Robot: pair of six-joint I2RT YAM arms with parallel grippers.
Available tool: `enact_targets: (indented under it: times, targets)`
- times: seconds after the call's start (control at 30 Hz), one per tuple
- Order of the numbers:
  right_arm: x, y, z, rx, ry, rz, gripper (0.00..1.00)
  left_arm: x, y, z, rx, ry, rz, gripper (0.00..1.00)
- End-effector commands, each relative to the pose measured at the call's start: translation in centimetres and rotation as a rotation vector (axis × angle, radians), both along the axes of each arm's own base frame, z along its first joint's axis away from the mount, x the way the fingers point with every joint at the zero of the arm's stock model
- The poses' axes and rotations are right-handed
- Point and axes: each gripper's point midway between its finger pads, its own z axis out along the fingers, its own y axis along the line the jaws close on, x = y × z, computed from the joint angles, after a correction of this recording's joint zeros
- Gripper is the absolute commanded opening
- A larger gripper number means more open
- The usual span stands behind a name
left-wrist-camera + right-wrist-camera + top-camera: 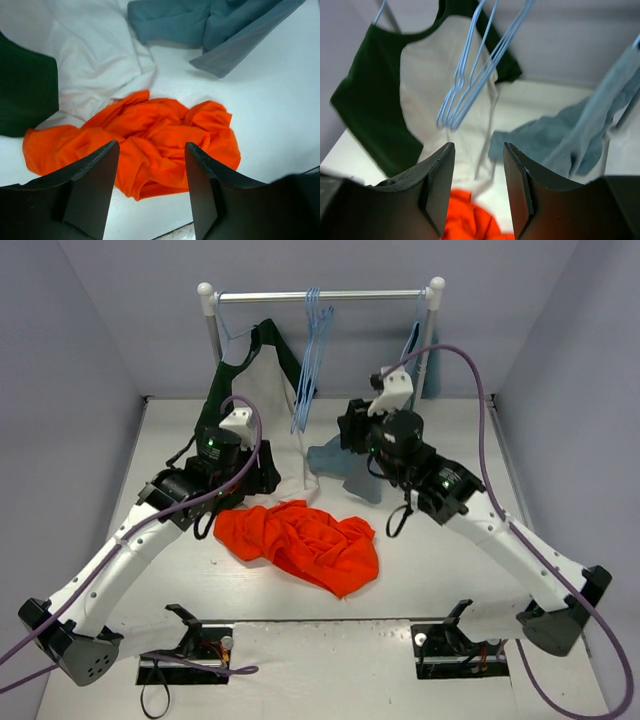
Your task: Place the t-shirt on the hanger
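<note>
Both left gripper (151,148) and right gripper (478,148) gape empty over the grey-walled white table (425,580) bearing the crumpled t-shirt (300,542)

- No text, label, brand, number or sign could be read in any of the views.
</note>
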Motion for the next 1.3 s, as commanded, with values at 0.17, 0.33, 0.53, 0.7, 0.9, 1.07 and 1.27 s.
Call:
enact_targets:
  times: [0.17, 0.33, 0.53, 0.7, 0.9, 1.07, 1.27]
  targets:
    - [9.7, 2.5, 5.2, 0.020, -0.105, -0.056, 0.41, -3.9, 3.8, -2.4, 0.049, 0.070, 0.077, 0.67]
    - [13.3, 4.1, 4.9, 0.016, -0.118, -0.086, 0.40, -5.0, 4.5, -3.3, 0.043, 0.097, 0.095, 0.67]
    - [15.8, 4.9, 4.0, 0.019, -0.119, -0.135, 0.40, -5.6, 4.6, -3.8, 0.029, 0.108, 0.094, 0.68]
    - [17.3, 5.2, 2.3, 0.007, -0.103, -0.175, 0.40, -5.9, 4.8, -3.9, 0.034, 0.110, 0.096, 0.68]
    - [18.4, 5.4, 1.2, 0.014, -0.090, -0.168, 0.40, -6.0, 4.9, -4.1, 0.040, 0.110, 0.094, 0.68]
    - [18.8, 5.6, 0.6, 0.015, -0.080, -0.146, 0.39, -6.0, 5.0, -4.5, 0.047, 0.117, 0.095, 0.68]
    - [18.8, 5.5, 0.2, 0.011, -0.072, -0.137, 0.36, -6.0, 5.0, -4.7, 0.051, 0.121, 0.093, 0.68]
